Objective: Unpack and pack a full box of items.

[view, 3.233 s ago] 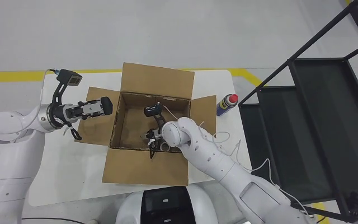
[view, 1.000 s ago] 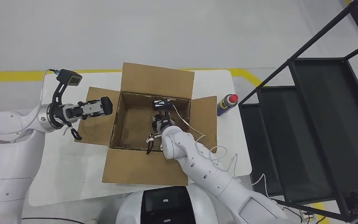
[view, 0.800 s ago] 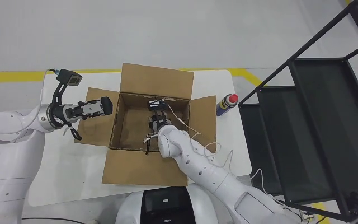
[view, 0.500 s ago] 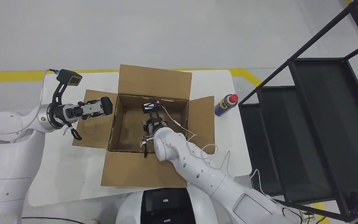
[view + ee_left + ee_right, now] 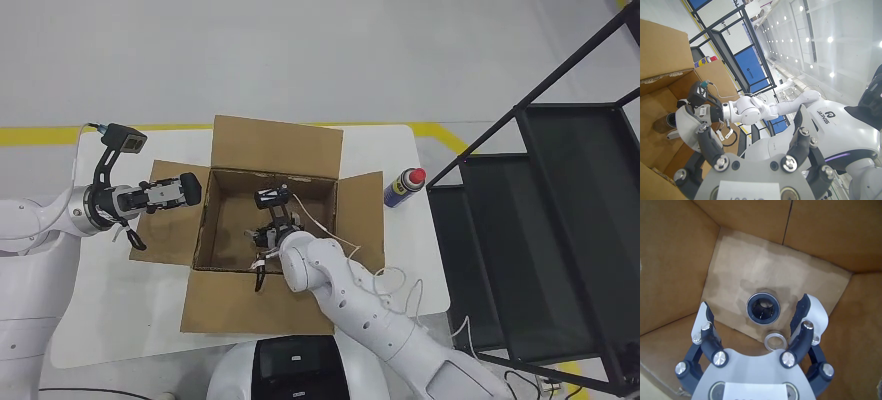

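The left gripper (image 5: 188, 188) hung over the side flap of the cardboard box (image 5: 280, 148), fingers spread wide and empty. Inside the box the right gripper (image 5: 755, 302) was poised, fingers wide apart and holding nothing, above a hollow metal cylinder (image 5: 763, 310) standing upright on the box floor. A small metal ring (image 5: 775, 342) lay just beside it. A spray can (image 5: 405, 186) stood on the table beyond the box. This looked like unpacking. The next move would call for dropping lower, straddling the cylinder and closing.
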You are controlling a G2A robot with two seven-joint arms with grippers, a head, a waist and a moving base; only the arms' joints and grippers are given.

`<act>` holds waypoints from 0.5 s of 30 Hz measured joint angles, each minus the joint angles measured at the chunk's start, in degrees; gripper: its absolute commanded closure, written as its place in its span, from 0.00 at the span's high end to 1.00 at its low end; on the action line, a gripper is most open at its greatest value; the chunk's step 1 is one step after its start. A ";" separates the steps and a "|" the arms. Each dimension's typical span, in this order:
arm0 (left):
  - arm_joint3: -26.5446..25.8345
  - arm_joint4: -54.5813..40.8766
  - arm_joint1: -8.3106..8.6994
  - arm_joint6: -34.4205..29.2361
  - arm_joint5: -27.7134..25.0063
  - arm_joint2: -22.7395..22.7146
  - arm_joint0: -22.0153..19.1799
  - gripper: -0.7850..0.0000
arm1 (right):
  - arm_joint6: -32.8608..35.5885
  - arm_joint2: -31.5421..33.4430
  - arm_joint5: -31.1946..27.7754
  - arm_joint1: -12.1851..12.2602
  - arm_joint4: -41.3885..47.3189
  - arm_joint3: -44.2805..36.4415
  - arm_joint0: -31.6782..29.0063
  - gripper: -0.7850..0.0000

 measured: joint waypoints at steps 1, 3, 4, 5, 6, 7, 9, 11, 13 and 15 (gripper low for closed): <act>0.00 0.00 0.00 0.00 0.00 0.00 0.00 1.00 | 0.81 0.00 -0.15 -0.11 0.45 0.33 0.39 1.00; 0.00 0.00 0.00 0.00 0.00 0.00 0.00 1.00 | 1.98 -0.15 -0.18 -0.35 1.20 1.43 1.14 1.00; 0.00 0.00 0.00 0.00 0.00 0.00 0.00 1.00 | 2.53 -0.23 -0.12 -0.50 1.65 2.20 1.64 1.00; 0.00 0.00 0.00 0.00 0.00 0.00 0.00 1.00 | 3.10 -0.37 0.04 -0.72 2.24 3.38 2.37 1.00; 0.00 0.00 0.00 0.00 0.00 0.00 0.00 1.00 | 3.44 -0.54 0.31 -0.90 2.52 4.36 2.94 1.00; 0.00 0.00 0.00 0.00 0.00 0.00 0.00 1.00 | 3.60 -0.76 0.60 -1.08 2.68 5.30 3.50 1.00; 0.00 0.00 0.00 0.00 0.00 0.00 0.00 1.00 | 3.28 -1.16 1.07 -1.53 3.42 7.28 4.50 1.00; 0.00 0.00 0.00 0.00 0.00 0.00 0.00 1.00 | 2.30 -1.42 1.16 -1.92 4.21 9.06 5.24 0.87; 0.00 0.00 0.00 0.00 0.00 0.00 0.00 1.00 | 1.45 -1.70 1.47 -2.24 4.52 10.48 5.84 0.47; 0.00 0.00 0.00 0.00 0.00 0.00 0.00 1.00 | 1.12 -2.32 2.41 -2.63 4.25 11.79 6.52 0.10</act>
